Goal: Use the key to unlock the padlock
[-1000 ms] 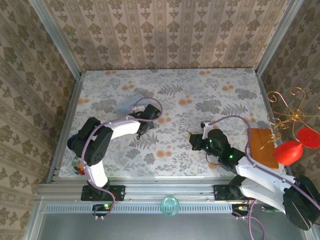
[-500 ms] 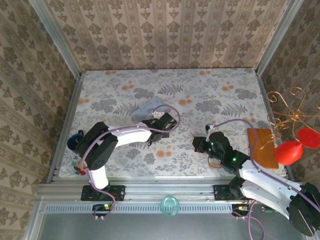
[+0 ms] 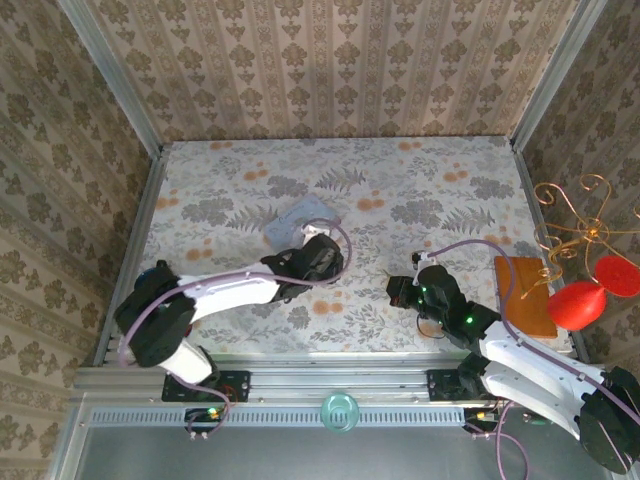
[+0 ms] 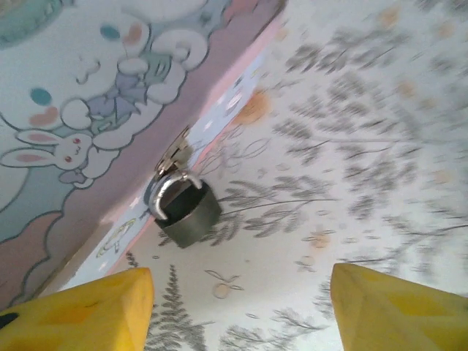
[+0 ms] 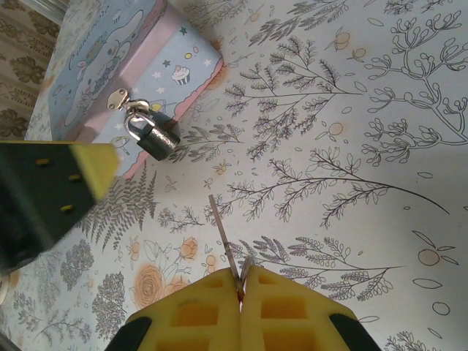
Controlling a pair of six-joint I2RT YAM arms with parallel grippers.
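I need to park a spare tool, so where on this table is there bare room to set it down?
The far strip of the table along the back wall is bare, as is its far right corner. It is crowded mid-table: the pastel box with the padlock, the left gripper next to it, and the right gripper holding the key.

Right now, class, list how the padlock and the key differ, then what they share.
The padlock is chunky and dark; the key is a thin grey sliver. The padlock hangs from the clasp of the box; the key is pinched in the right pincer. Both are small and metal.
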